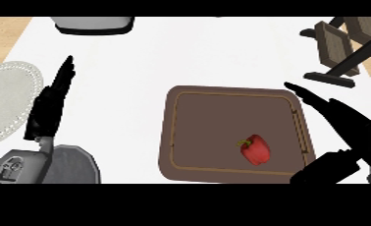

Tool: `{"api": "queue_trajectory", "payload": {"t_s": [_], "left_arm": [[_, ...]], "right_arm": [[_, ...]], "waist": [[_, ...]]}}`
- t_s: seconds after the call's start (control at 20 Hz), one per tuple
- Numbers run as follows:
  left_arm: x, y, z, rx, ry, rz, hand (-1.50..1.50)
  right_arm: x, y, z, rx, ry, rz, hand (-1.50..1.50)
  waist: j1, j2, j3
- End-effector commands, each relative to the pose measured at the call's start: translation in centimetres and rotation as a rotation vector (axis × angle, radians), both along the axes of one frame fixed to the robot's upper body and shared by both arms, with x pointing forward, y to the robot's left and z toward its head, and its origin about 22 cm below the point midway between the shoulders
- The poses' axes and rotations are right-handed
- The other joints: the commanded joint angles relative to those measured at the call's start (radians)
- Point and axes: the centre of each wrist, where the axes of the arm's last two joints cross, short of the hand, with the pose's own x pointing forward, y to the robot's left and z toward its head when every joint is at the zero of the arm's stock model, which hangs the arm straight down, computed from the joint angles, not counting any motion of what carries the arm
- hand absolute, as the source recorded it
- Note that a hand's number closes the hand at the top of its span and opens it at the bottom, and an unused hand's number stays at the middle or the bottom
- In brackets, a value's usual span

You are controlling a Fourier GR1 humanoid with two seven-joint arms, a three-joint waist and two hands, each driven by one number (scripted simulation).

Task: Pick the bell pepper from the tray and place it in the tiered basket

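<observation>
A red bell pepper [255, 150] with a green stem lies in the near right part of the brown tray [210, 104]. The tiered basket [334, 48], brown with a black frame, stands at the far right, partly cut off by the view's edge. My right hand [330, 112] hovers over the tray's right rim, fingers straight and pointing to the far left, just right of the pepper and holding nothing. At the left, my left hand [51, 104] rests open with fingers pointing away, far from the tray.
A pale round plate [16, 97] lies at the left edge beside my left hand. A grey and black appliance [94, 24] stands at the far left of the counter. White counter shows between the tray and the basket.
</observation>
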Motion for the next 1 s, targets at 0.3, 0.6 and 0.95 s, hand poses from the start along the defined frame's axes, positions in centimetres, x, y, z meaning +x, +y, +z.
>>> {"api": "queue_trajectory", "payload": {"t_s": [0.3,0.6,0.95], "left_arm": [[-1.4,-1.3,-0.5,0.005,-0.009,-0.014,0.00],[-0.6,1.0,-0.8,0.002,-0.002,-0.004,0.00],[-1.0,-0.5,0.9,-0.011,0.006,0.001,0.00]], "right_arm": [[0.6,0.6,-2.0,-0.084,0.068,0.011,-1.50],[-0.6,1.5,-3.2,-0.134,0.030,0.033,-1.50],[-3.1,2.6,-4.5,-0.209,-0.027,0.043,-1.50]], "waist": [[-0.003,-0.001,0.001],[-0.005,-0.001,0.001],[-0.005,-0.002,0.001]]}}
